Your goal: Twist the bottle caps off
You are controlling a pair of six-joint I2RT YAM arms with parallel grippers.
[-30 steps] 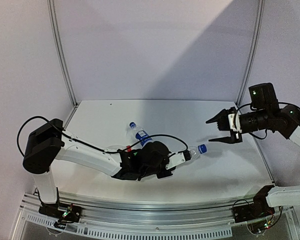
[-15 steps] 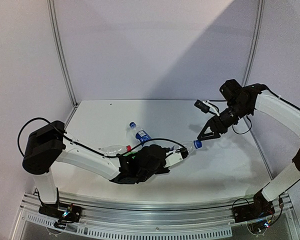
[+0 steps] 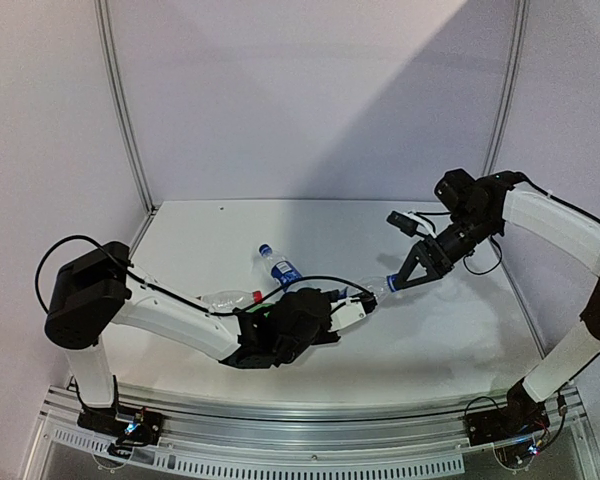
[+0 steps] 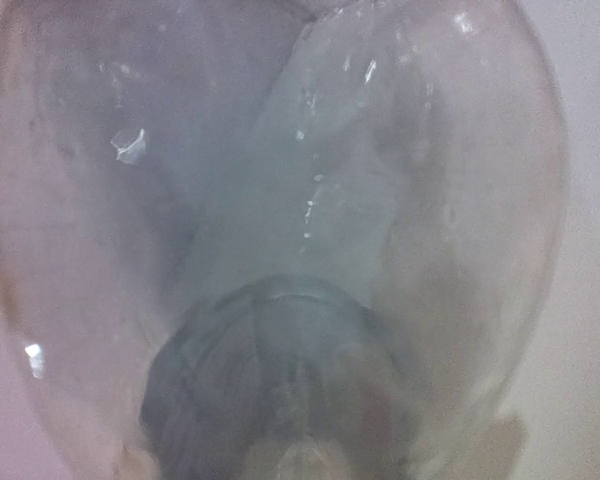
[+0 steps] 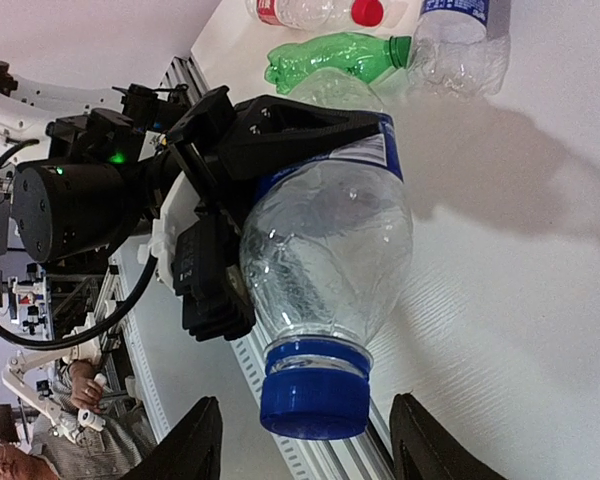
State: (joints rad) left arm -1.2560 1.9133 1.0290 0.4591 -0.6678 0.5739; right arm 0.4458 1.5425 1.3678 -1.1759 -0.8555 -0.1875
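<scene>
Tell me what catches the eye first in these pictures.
A clear bottle is held out over the table by the left hand, its blue cap aimed at the other arm. The right hand is open, with one finger on each side of that cap and neither touching it. Behind them, a green bottle lies on the white table.

Left arm and right arm: white tubular links between black joint housings, thin black cables looping outside. Left gripper: black body, white finger mounts; green indicator light on its wrist housing. Right gripper: slim black tapered fingers. Black bases at the near edge carry small lit LEDs
</scene>
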